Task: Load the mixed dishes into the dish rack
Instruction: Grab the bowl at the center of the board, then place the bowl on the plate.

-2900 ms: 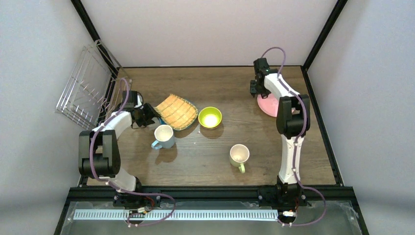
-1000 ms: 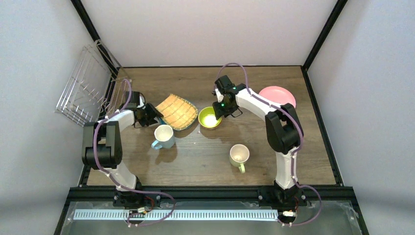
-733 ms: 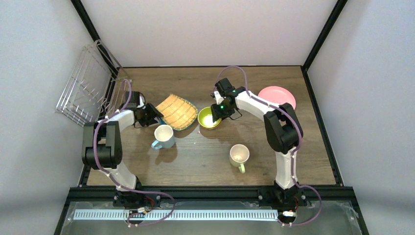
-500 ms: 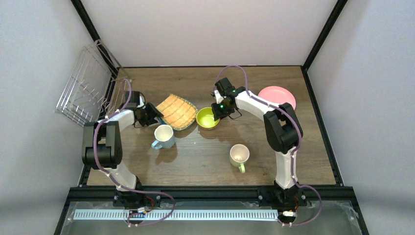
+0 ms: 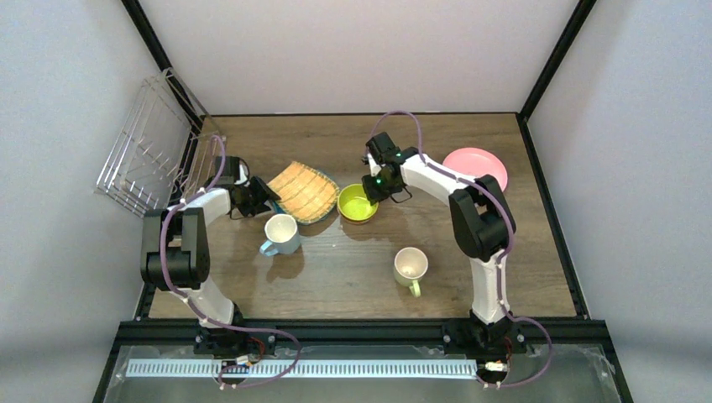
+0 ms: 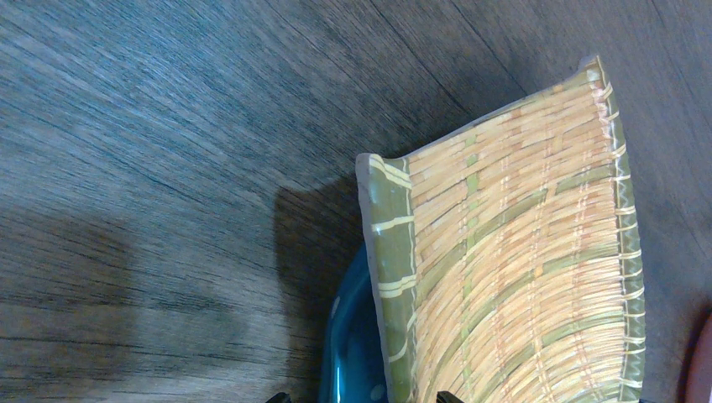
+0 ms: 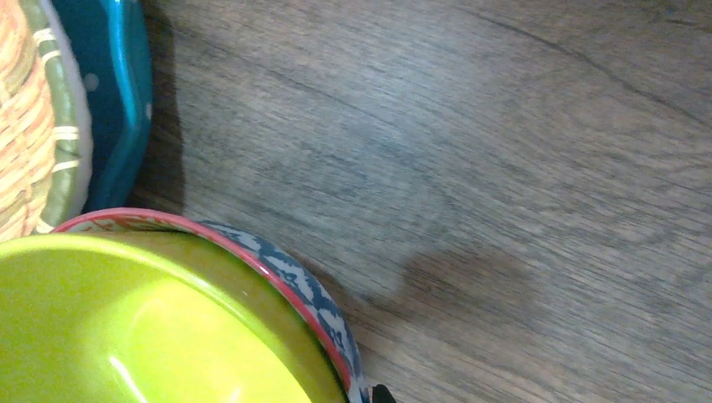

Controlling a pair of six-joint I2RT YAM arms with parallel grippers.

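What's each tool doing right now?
Left tool: at edge of tan woven-look plate; cannot be told.
Right tool: at rim of bowl; cannot be told.

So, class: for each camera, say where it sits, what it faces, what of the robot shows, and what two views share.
Top external: above and behind the arms, looking down on the table; both arms whole, left gripper at the tan woven-look plate, right gripper at the bowl.
Left wrist: low, facing that plate's edge, teal dotted plate beneath; only fingertips show.
Right wrist: close over the bowl's rim; one fingertip shows.
Shared: both wrist views catch both plates.
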